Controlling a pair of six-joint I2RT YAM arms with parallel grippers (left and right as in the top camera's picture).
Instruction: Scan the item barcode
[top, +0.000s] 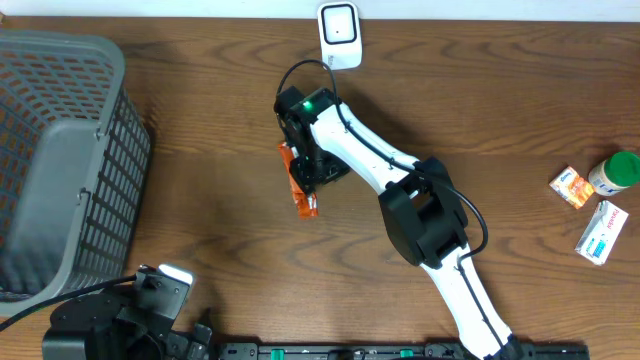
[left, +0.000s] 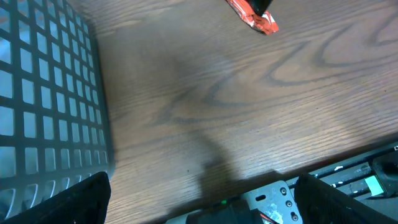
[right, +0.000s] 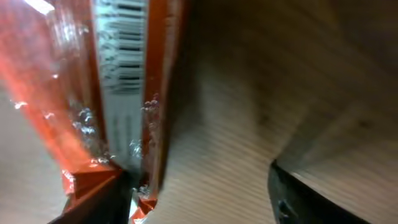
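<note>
The item is an orange foil packet (top: 303, 198) lying flat on the wooden table, mid-table. Its white barcode strip (right: 124, 43) faces up in the right wrist view. My right gripper (top: 316, 166) is down at the table by the packet's upper half. In the right wrist view that gripper (right: 199, 199) stands open; the packet (right: 74, 81) lies beside its left finger and bare wood shows between the jaws. A white scanner (top: 338, 33) stands at the table's far edge. My left gripper (left: 202, 199) is open and empty near the front edge, with the packet (left: 252, 17) far ahead of it.
A grey slatted basket (top: 60, 160) fills the left side and is close beside the left gripper (left: 43, 93). At the right edge lie an orange-and-white box (top: 572, 186), a white-and-blue box (top: 602, 232) and a green-capped bottle (top: 615, 172).
</note>
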